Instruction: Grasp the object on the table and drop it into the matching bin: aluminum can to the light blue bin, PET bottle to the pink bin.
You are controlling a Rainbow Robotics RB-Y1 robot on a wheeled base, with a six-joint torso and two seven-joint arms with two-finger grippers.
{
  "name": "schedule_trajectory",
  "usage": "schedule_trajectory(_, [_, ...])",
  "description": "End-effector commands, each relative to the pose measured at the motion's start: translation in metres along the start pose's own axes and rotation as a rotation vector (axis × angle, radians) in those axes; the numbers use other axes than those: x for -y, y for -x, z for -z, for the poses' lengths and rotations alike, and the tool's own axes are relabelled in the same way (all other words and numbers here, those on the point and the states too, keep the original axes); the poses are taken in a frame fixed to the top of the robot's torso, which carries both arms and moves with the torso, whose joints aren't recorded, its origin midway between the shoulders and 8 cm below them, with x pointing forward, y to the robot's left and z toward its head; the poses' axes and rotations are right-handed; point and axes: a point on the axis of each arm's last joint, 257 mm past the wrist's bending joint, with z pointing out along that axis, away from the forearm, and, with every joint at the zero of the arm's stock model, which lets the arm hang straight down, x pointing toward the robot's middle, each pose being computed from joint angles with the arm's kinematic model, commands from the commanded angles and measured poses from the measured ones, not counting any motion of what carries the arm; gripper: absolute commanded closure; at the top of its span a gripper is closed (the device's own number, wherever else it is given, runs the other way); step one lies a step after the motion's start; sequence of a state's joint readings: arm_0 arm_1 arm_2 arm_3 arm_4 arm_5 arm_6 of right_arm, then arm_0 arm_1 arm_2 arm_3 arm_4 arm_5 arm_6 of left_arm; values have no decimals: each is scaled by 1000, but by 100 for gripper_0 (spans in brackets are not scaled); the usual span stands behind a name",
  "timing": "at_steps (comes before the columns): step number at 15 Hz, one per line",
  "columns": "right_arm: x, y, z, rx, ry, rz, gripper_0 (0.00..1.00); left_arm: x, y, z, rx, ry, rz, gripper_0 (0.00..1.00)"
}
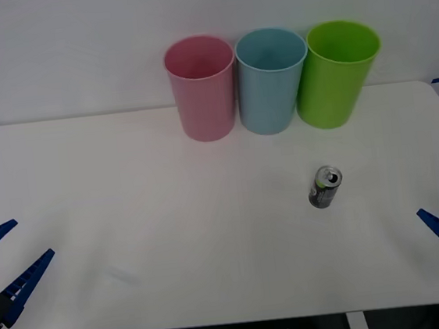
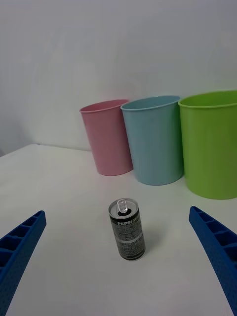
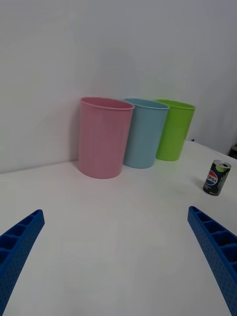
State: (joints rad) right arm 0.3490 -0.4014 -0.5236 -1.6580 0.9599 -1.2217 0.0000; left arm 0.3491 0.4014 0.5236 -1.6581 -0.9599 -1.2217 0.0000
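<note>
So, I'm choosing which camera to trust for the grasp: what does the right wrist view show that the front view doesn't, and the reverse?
Right wrist alone: the can from the side, upright, its printed label readable, lying between the open right gripper fingers' lines.
Front alone: the whole table, the open left gripper at its left edge, and the can's silver top from above.
Both: the pink bin, light blue bin and green bin in a row behind the can.

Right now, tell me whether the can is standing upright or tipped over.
Upright. The aluminum can stands on its base on the table, silver pull-tab top facing up, label text reading level, in front of the bins.
</note>
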Motion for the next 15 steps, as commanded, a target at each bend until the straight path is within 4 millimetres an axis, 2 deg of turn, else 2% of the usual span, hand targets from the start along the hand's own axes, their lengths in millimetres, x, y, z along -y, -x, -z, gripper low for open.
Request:
schedule_trajectory(1, [0, 0, 0, 0, 0, 0, 0, 0, 0, 0, 0, 0, 0, 0])
schedule_trajectory(2, [-1, -15, 6, -17, -20, -33, 0, 0, 0, 0, 0, 0, 0, 0])
schedule_trajectory(7, [-1, -16, 3, -15, -23, -35, 0, 0, 0, 0, 0, 0, 0, 0])
schedule_trajectory(12, [-4, -28, 12, -42, -38, -10, 0, 0, 0, 0, 0, 0, 0, 0])
schedule_trajectory(15, [-5, -38, 18, -65, -56, 83, 0, 0, 0, 0, 0, 0, 0, 0])
